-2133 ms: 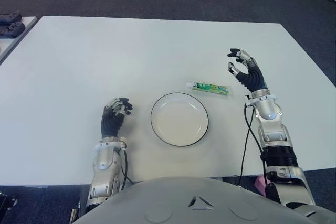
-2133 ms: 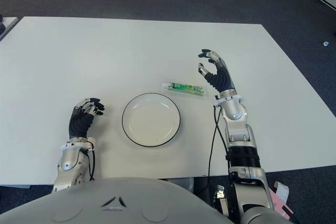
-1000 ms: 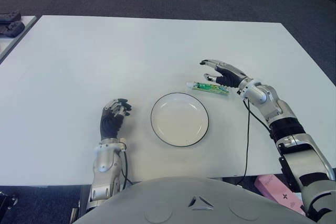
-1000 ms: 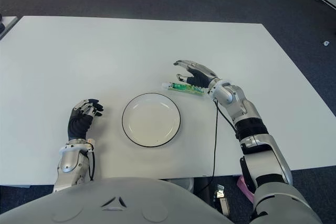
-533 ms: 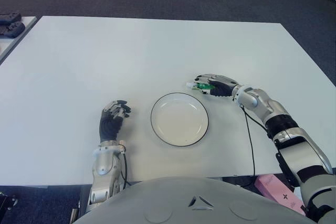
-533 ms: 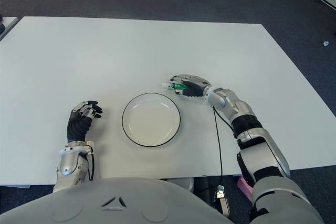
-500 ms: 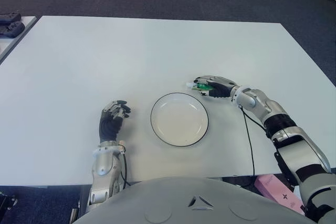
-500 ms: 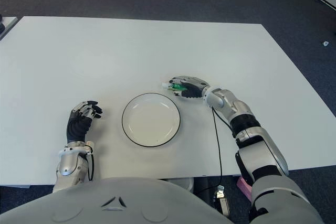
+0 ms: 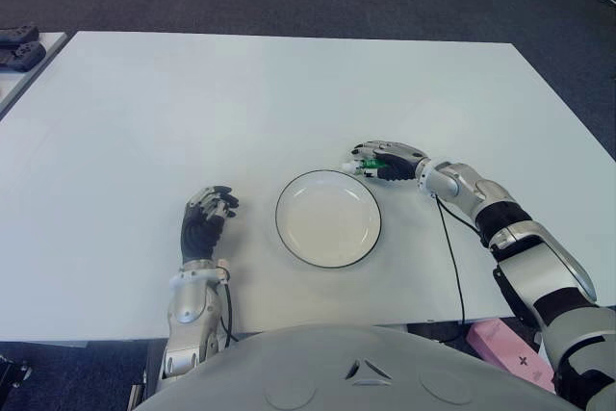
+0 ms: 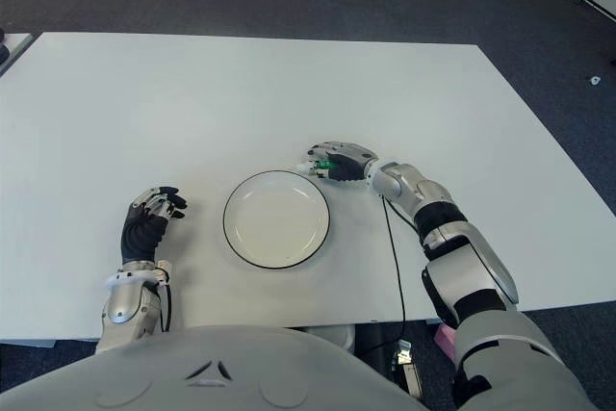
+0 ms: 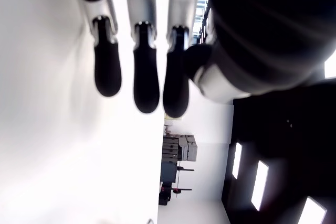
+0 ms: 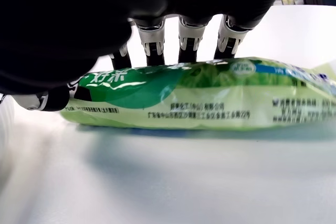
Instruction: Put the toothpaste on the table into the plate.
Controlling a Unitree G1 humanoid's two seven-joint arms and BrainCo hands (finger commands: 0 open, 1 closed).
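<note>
Nearest the robot, its left hand [image 9: 205,219] shows over the white worktop [image 9: 144,122], left of the plate [image 9: 328,219]; its fingers [image 11: 140,74] are loosely curled and hold nothing. The white, dark-rimmed plate lies near the middle of the worktop. Just past its far right rim, the right hand [image 9: 390,159] covers the green toothpaste [image 12: 210,94] tube, its fingers [image 12: 186,40] still open round it. The tube lies on the worktop, with a shadow beneath it. It is outside the plate, close beside the rim.
</note>
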